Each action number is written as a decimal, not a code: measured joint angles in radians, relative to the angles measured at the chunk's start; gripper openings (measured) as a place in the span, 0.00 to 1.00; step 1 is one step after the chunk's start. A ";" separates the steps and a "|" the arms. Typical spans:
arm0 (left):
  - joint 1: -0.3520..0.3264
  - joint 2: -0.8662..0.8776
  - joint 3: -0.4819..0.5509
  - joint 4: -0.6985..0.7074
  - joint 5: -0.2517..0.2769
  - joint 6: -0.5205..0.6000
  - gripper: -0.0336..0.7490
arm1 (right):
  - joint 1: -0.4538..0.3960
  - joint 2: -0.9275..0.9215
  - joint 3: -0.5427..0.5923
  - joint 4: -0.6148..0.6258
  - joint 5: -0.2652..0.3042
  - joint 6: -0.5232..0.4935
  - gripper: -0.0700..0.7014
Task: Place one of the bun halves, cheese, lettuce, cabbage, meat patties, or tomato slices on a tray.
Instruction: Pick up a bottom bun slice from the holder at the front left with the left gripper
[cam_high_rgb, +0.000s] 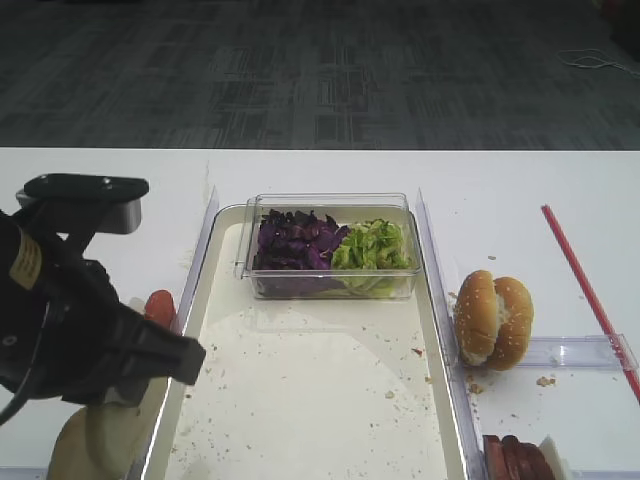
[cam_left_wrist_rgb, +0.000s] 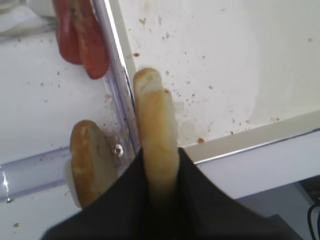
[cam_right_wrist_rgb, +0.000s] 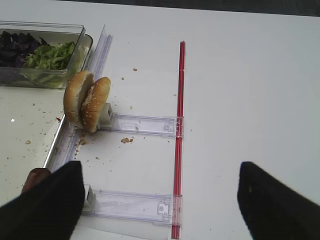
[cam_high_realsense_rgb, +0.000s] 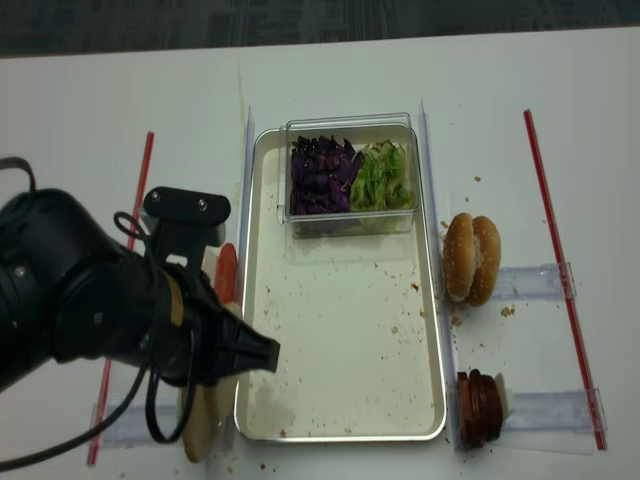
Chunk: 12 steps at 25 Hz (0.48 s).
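My left gripper (cam_left_wrist_rgb: 157, 156) is shut on the thin bun half (cam_left_wrist_rgb: 152, 110), held edge-on right at the left rim of the off-white tray (cam_left_wrist_rgb: 235, 60). From overhead the left arm (cam_high_rgb: 70, 310) covers that spot beside the tray (cam_high_rgb: 310, 400). A clear box holds purple cabbage (cam_high_rgb: 295, 240) and green lettuce (cam_high_rgb: 372, 245). Red tomato slices (cam_left_wrist_rgb: 80, 40) stand left of the tray. Dark meat patties (cam_high_realsense_rgb: 480, 405) sit at the right. My right gripper (cam_right_wrist_rgb: 162, 210) is open over bare table with nothing between its fingers.
A domed brown bun half (cam_left_wrist_rgb: 85, 160) stands in a clear holder left of the held one. A whole sesame bun (cam_high_rgb: 492, 320) stands on edge right of the tray. Clear plastic rails (cam_right_wrist_rgb: 145, 125) and a red strip (cam_right_wrist_rgb: 179, 130) lie on the white table.
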 joint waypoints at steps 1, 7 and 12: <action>0.012 0.000 -0.012 -0.002 0.000 0.000 0.16 | 0.000 0.000 0.000 0.000 0.000 0.000 0.93; 0.133 0.034 -0.055 -0.024 0.012 0.071 0.16 | 0.000 0.000 0.000 0.000 0.000 0.000 0.93; 0.218 0.069 -0.058 -0.033 0.016 0.135 0.16 | 0.000 0.000 0.000 0.000 0.000 0.000 0.93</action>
